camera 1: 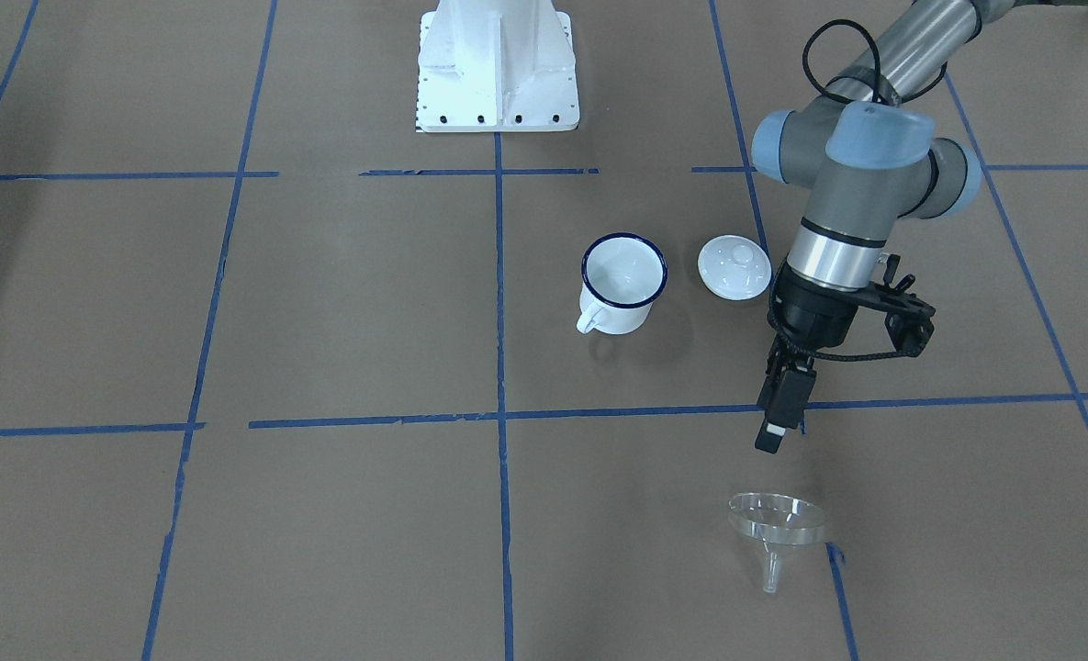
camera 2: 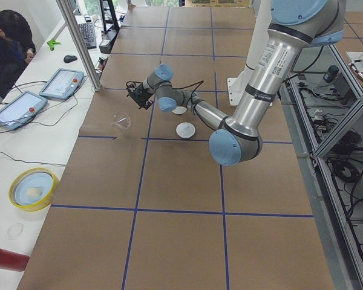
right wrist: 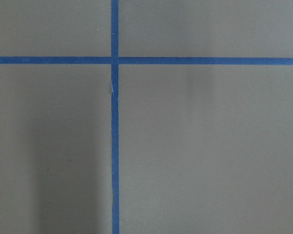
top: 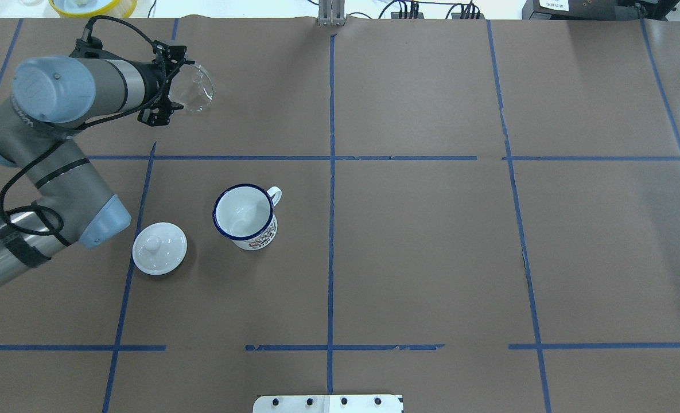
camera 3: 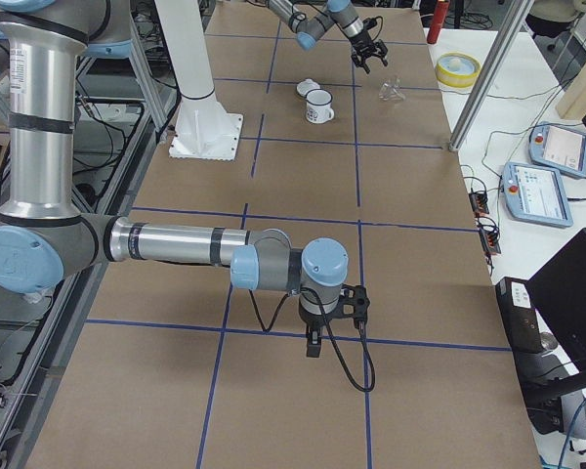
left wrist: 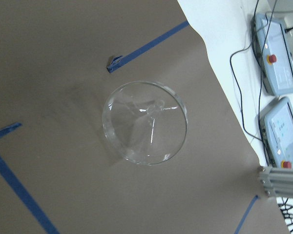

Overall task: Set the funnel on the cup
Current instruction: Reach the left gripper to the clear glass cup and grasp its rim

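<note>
The clear funnel [camera 1: 776,525] lies on its side on the brown paper, spout towards the table's operator edge. It fills the middle of the left wrist view [left wrist: 145,122]. The white mug with a dark blue rim [camera 1: 623,285] stands upright and empty near the table's middle [top: 245,215]. My left gripper [camera 1: 770,442] hangs above the paper just short of the funnel, between it and the mug. I see it edge-on, but it is open. My right gripper [camera 3: 313,350] hovers far from both objects; it is open.
A round white knobbed lid [camera 1: 734,267] lies beside the mug, under the left arm's forearm [top: 159,248]. The robot's white base [camera 1: 498,64] stands at the table's rear. Blue tape lines cross the paper. The right wrist view holds only paper and tape.
</note>
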`<state>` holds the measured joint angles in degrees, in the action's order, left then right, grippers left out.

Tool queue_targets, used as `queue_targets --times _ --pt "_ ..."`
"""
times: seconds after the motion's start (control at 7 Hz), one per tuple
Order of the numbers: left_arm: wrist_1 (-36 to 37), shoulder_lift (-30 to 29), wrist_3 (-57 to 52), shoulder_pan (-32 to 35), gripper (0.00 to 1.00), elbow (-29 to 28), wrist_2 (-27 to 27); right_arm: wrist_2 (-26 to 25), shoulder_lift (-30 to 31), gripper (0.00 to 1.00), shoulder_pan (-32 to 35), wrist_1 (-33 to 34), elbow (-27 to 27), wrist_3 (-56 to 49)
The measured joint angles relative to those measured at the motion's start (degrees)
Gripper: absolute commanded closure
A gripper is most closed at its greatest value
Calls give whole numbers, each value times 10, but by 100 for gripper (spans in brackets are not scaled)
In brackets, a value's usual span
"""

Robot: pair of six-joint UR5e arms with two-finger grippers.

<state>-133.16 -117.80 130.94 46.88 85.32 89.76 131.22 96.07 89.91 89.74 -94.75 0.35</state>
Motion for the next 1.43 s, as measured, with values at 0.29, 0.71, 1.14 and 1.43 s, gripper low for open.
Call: queue_targets --times 0.29,0.71,1.14,1.43 --pt "-53 -14 59 -1 17 -75 -61 0 0 0 0 0 0 0" --pt "-92 -35 68 -1 17 -145 -75 0 0 0 0 0 0 0" --pt "-104 -58 70 -1 69 -170 -77 0 0 0 0 0 0 0" --pt "-105 -60 67 -2 85 -171 -77 0 0 0 0 0 0 0"
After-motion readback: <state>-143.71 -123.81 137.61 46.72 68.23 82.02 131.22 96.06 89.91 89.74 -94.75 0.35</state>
